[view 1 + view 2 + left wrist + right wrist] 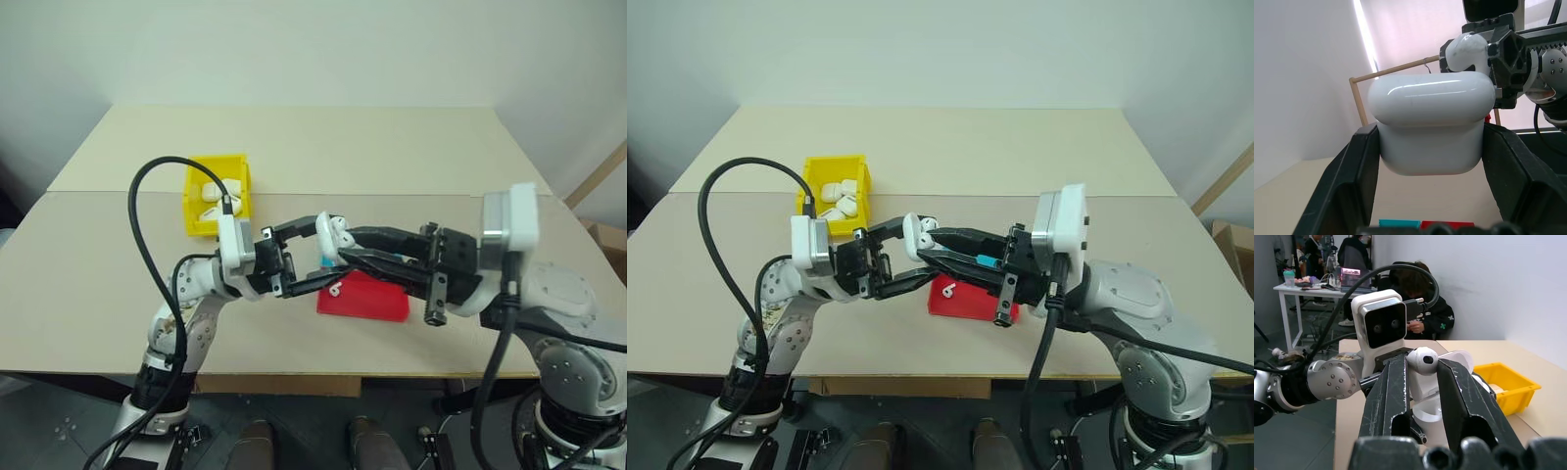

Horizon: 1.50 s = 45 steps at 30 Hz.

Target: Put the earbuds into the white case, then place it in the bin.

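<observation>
Right wrist view shows my right end effector (1422,363) pinching a tiny glossy white earbud (1423,361) just above the small glossy white case (1431,125), which my left end effector (1431,161) clamps above the counter (392,157). I should line the stem with its socket, then press gently.

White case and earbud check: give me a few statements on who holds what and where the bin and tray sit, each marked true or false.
1. The left gripper is shut on the white case. True.
2. The right gripper is empty. False: it is shut on an earbud.
3. The yellow bin already holds white cases. True.
4. The held case rests on the table. False: it is up in the air, above the red tray.
5. An earbud lies on the red tray. True: a loose earbud sits at its edge.
</observation>
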Each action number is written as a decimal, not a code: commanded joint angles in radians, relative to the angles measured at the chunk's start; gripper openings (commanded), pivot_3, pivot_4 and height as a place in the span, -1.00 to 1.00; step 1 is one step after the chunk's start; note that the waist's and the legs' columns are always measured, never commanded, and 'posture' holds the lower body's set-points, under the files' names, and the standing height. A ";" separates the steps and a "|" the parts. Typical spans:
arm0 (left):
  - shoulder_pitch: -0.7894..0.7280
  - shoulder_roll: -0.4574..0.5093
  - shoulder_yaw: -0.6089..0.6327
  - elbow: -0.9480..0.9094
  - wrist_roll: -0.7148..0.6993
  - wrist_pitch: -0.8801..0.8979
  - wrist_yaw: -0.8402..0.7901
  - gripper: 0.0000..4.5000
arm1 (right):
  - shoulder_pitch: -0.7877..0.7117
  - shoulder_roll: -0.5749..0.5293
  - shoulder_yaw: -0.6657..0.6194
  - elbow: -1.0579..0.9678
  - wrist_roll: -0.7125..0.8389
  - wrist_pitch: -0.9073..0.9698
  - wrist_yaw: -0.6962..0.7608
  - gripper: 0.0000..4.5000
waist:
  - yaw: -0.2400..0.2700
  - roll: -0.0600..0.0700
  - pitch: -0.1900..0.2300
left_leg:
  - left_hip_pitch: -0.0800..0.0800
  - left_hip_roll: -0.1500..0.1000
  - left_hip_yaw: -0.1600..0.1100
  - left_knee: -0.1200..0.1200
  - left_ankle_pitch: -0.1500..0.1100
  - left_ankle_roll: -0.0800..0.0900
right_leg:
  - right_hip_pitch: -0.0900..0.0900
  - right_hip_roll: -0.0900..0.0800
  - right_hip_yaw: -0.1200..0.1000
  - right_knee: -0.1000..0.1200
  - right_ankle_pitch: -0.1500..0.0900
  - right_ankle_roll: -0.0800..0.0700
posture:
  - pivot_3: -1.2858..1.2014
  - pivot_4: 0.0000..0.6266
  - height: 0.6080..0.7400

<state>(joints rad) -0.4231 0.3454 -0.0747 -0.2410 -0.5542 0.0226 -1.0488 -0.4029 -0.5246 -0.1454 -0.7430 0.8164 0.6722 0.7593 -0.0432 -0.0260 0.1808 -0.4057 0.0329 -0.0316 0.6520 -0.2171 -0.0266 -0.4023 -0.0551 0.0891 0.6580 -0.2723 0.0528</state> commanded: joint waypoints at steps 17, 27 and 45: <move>0.000 -0.002 0.016 -0.029 -0.006 -0.030 -0.004 0.24 | 0.051 -0.051 0.054 0.012 -0.053 -0.129 0.011 -0.66 | 0.001 0.000 0.000 | 0.000 0.000 0.000 0.000 0.000 0.000 | 0.000 0.000 0.000 0.000 0.000 0.000 | 0.03 -0.52 1.00; -0.003 -0.006 0.018 -0.022 0.001 -0.037 -0.006 0.24 | 0.056 -0.077 0.052 0.020 0.000 -0.124 0.037 -0.66 | 0.001 0.000 0.000 | 0.000 0.000 0.000 0.000 0.000 0.000 | 0.000 0.000 0.000 0.000 0.000 0.000 | 0.03 -0.52 1.00; -0.004 -0.007 0.013 -0.003 0.019 -0.044 -0.007 0.24 | 0.051 -0.143 -0.011 0.045 -0.044 -0.194 0.056 0.01 | 0.003 0.000 0.000 | 0.000 0.000 0.000 0.000 0.000 0.000 | 0.000 0.000 0.000 0.000 0.000 0.000 | 0.03 -0.52 1.00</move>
<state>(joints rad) -0.4138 0.3422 -0.0691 -0.2273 -0.5370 -0.0010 -1.0587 -0.3240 -0.6474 -0.0936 -0.6939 0.7343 0.4903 0.8076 -0.0407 -0.0262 0.1808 -0.4056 0.0327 -0.0316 0.6523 -0.2171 -0.0266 -0.4018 -0.0553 0.0891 0.6578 -0.2722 0.0528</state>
